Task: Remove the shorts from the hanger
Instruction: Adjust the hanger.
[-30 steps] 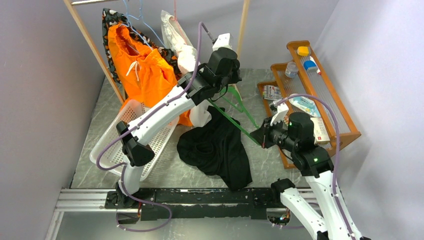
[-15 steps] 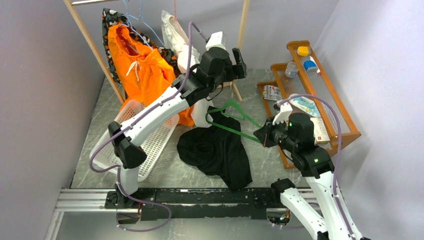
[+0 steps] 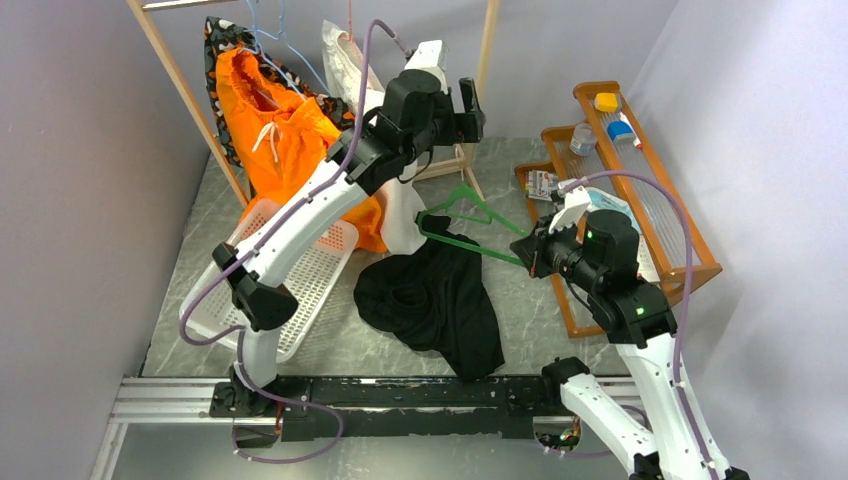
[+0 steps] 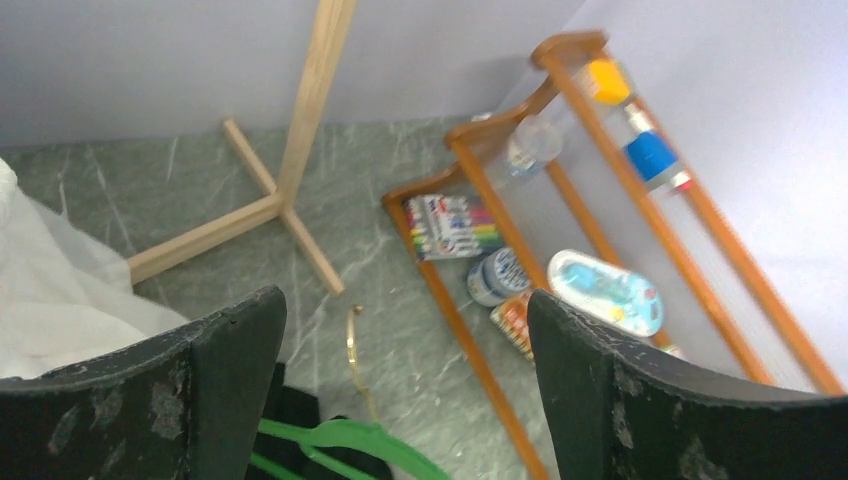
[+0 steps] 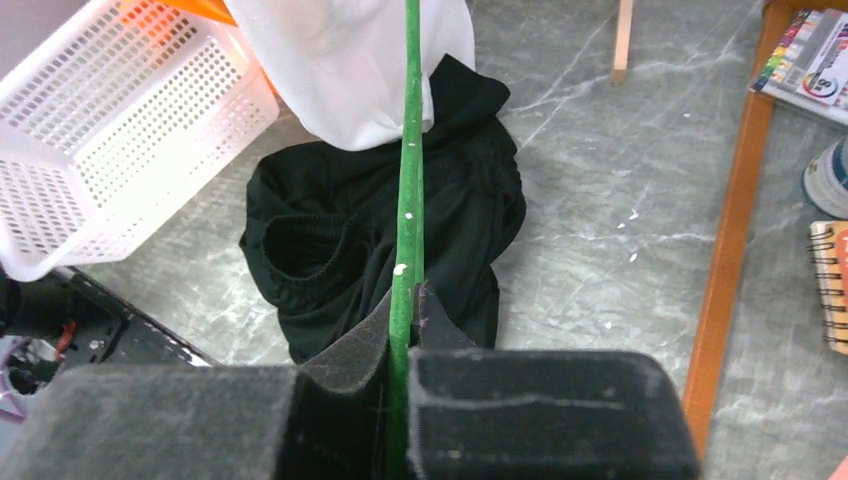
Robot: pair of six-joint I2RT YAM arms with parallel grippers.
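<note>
The black shorts lie on the floor, off the hanger, so the task is, I think, done. Near the rack's right post the left gripper (image 4: 404, 340) has just spread its jaws wide and let go of the green hanger (image 5: 408, 180). In front of the rack, only the right gripper (image 5: 402, 300) now pinches this bare hanger.

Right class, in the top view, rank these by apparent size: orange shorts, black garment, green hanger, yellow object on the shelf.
Orange shorts and black garment: similar, and the shorts are partly covered, so unranked.
Then the green hanger.
Smallest: the yellow object.
</note>
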